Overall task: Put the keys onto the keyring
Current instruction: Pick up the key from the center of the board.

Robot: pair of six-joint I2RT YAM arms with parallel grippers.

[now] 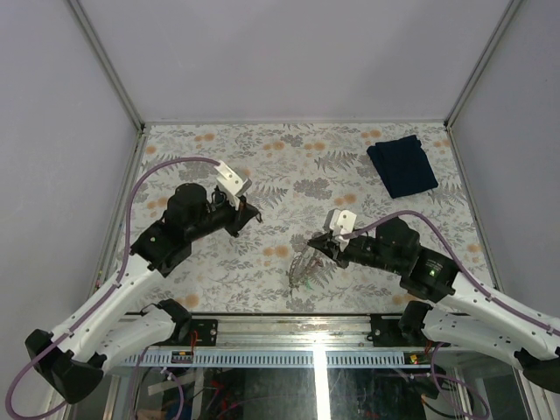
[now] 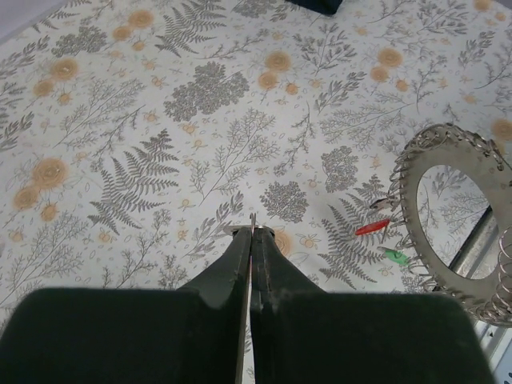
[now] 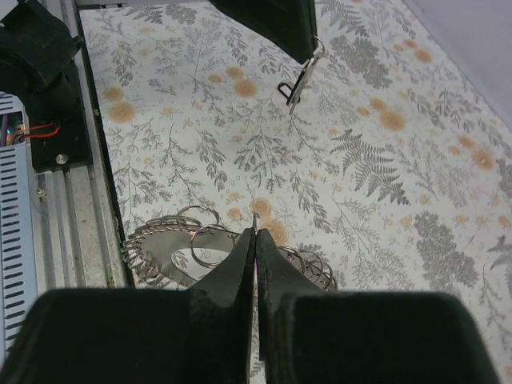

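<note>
Keyring [image 2: 406, 188]: silvery coiled chain loop; red tag [image 2: 372, 228], green tag [image 2: 392, 255].

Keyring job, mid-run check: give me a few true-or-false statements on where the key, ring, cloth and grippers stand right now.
1. The left gripper is pinching a key. True.
2. The cloth lies over the keyring. False: it lies apart from it, near the far right corner.
3. The keyring bears a red tag and a green tag. True.
4. The right gripper is wide open. False: its fingers are shut, at the keyring.
5. The key is already on the keyring. False: it hangs from the left gripper, apart from the ring.
</note>
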